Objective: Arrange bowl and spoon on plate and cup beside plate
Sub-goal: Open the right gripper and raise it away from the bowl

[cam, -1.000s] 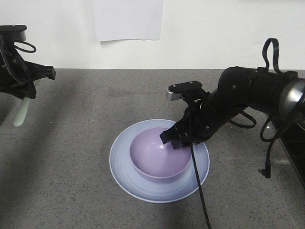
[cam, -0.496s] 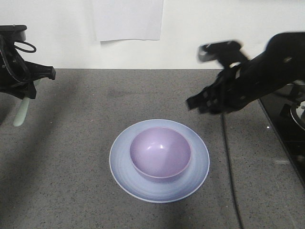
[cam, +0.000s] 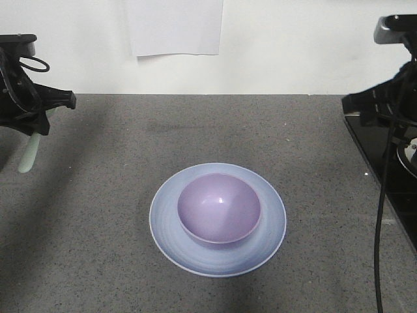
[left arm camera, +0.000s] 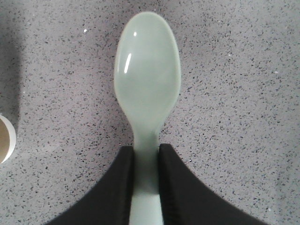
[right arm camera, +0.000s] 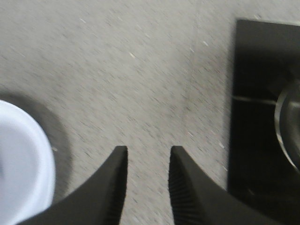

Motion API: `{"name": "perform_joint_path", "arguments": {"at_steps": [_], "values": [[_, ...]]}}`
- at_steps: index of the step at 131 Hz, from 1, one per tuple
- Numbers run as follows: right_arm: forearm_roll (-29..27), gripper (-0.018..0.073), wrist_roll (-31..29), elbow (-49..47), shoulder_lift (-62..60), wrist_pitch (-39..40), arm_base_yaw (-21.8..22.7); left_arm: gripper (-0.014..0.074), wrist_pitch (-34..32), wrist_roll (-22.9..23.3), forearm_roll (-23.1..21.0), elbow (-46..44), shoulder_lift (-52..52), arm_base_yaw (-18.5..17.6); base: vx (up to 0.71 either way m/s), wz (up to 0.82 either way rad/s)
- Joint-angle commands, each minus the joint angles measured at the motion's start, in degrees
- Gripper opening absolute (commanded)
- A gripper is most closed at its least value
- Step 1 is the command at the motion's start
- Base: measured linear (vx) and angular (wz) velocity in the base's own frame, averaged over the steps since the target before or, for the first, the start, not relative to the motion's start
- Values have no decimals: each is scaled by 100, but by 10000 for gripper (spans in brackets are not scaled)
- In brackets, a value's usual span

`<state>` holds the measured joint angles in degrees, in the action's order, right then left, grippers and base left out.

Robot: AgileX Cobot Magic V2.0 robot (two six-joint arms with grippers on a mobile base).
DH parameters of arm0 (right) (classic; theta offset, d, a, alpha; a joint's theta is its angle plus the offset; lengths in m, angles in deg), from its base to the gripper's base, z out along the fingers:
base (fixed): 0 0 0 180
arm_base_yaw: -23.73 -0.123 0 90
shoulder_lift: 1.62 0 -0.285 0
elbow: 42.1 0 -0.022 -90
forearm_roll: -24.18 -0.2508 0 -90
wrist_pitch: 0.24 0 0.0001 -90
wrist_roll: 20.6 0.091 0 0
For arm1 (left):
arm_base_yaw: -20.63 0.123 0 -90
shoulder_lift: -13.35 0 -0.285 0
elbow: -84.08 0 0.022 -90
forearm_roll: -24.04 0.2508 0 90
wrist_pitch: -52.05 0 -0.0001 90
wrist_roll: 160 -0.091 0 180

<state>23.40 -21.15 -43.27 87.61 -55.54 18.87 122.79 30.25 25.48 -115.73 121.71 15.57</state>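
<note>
Speckled grey counter [cam: 98, 228], smooth round bowl [cam: 219, 208] on plate [cam: 171, 242]

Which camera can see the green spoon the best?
The left wrist view: the spoon fills the picture, its handle pinched by the left gripper. The front view shows only a pale sliver hanging under that gripper. The right wrist view shows no spoon.

A grey speckled bench [cam: 98, 195] is lying beneath the left jaws and the right jaws. A glossy black panel [right arm camera: 258, 56] is sitting just right of the right jaws. A white paper sheet [cam: 174, 26] is hanging on the wall [cam: 293, 45] beyond them.
</note>
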Motion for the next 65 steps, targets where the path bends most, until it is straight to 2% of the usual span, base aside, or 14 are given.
{"name": "perform_joint_path", "arguments": {"at_steps": [1,12,65], "values": [[266,92,55,-170,-189,-60,43,-6,-142,-2,-11,-152,-281,-34,0,0],[310,-16,152,-170,-217,-104,25,-6,-142,-2,-11,-152,-281,-34,0,0],[366,-7,444,489,-1179,446,25,-8,-275,-2,-11,-152,-281,-34,0,0]]}}
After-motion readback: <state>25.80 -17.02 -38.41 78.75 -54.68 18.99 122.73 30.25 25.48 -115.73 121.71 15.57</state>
